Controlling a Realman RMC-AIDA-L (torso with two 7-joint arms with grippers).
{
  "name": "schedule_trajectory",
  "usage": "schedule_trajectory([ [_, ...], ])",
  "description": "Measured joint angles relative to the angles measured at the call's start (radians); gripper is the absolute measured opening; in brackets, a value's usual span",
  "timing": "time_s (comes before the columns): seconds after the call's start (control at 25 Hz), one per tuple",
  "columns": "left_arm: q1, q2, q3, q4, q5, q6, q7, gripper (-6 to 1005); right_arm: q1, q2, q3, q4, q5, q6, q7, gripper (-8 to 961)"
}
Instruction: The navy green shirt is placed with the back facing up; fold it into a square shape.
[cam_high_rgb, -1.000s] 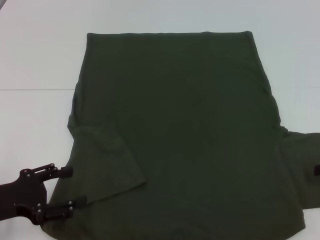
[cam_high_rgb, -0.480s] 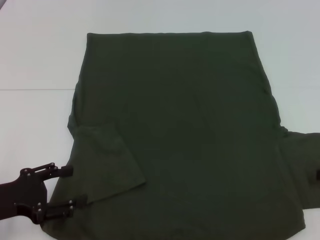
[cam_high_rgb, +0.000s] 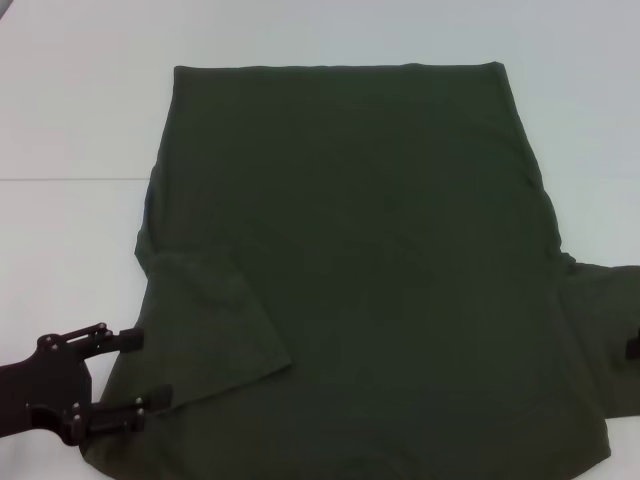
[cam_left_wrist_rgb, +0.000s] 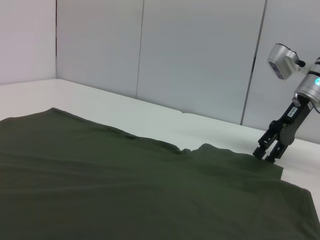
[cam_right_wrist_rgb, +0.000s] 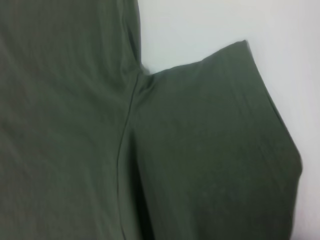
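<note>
The left pincer (cam_high_rgb: 140, 382), spread at lower left, has slid slightly off the navy green shirt (cam_high_rgb: 350, 250); the left sleeve stays folded in. The right pincer (cam_left_wrist_rgb: 268, 152), state unclear, returns at right.

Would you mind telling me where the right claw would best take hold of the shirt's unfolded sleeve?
Probably at the outer hem of the right sleeve, coming in from the robot's right over the table. That sleeve lies flat and spread outward from the navy green shirt, so its free edge is exposed; the right claw is already there.

Black left claw (cam_high_rgb: 137, 378) with silver screws; right claw (cam_left_wrist_rgb: 270, 150) silver-wristed.
</note>
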Motion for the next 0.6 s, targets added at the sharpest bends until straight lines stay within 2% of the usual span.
schedule_trajectory([
  [0.6, -0.001, 0.0, 0.001, -0.003, -0.015, -0.007, 0.0, 824, -0.012, -0.002, 0.001, 0.001, 0.061, -0.014, -0.005, 884],
])
